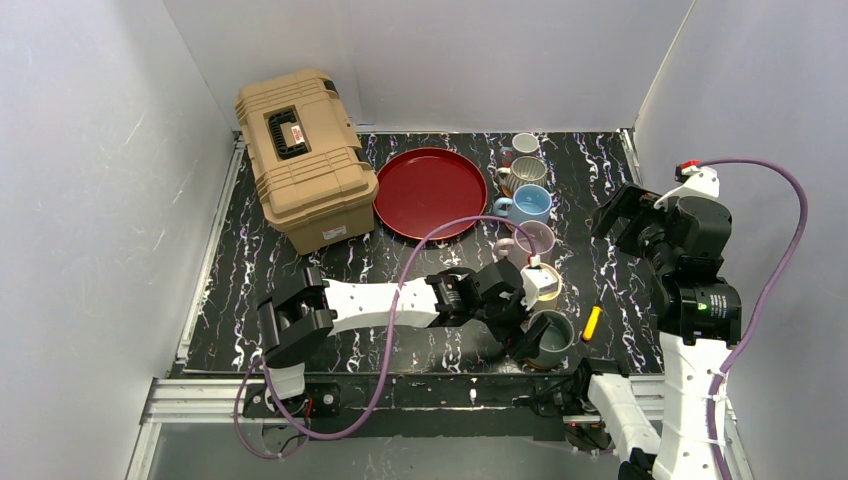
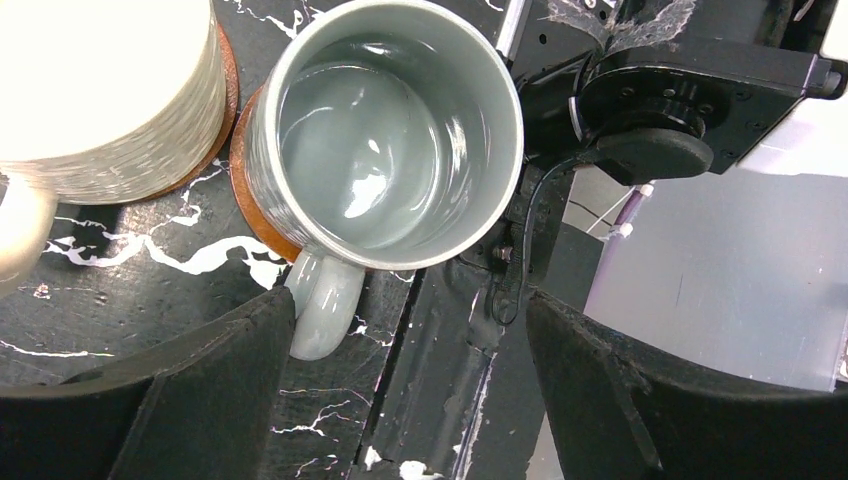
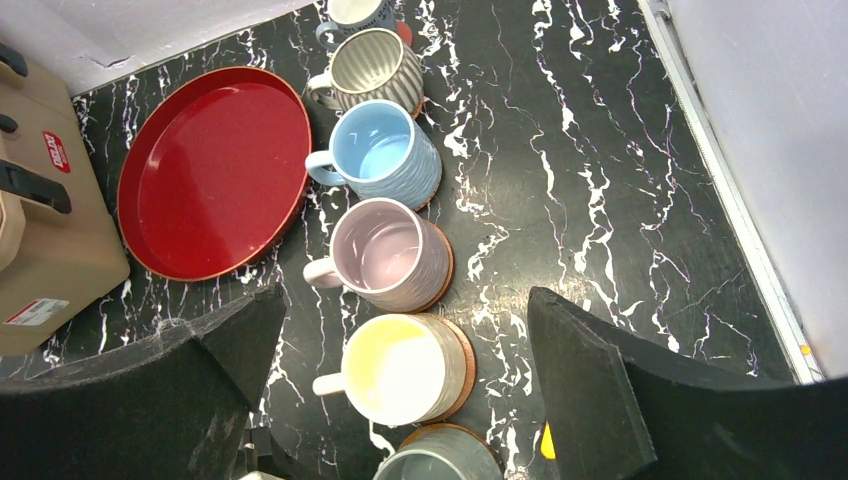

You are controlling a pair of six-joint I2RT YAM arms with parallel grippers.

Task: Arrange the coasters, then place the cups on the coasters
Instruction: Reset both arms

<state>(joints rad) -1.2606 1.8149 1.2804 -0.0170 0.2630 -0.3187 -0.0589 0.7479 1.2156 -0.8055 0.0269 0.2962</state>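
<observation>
Six cups stand in a column right of centre: white (image 1: pixel 525 143), ribbed grey (image 1: pixel 527 172), light blue (image 1: pixel 530 203), lilac (image 1: pixel 535 240), cream-yellow (image 1: pixel 543 280) and grey-green (image 1: pixel 552 335). In the left wrist view the grey-green cup (image 2: pixel 390 130) sits on a brown coaster (image 2: pixel 255 215). My left gripper (image 2: pixel 410 400) is open just left of it. The cup's handle (image 2: pixel 322 310) lies against the inner edge of the left finger (image 2: pixel 240 380). My right gripper (image 3: pixel 410 375) hangs open high above the bare table right of the light blue and lilac cups. The cream-yellow cup's coaster (image 3: pixel 465 365) shows as a brown rim.
A large red tray (image 1: pixel 430 192) lies left of the cups, and a tan toolbox (image 1: pixel 305 155) stands beyond it. A small yellow object (image 1: pixel 592 322) lies right of the grey-green cup. The table's near edge and metal rail (image 2: pixel 470 330) run under my left gripper.
</observation>
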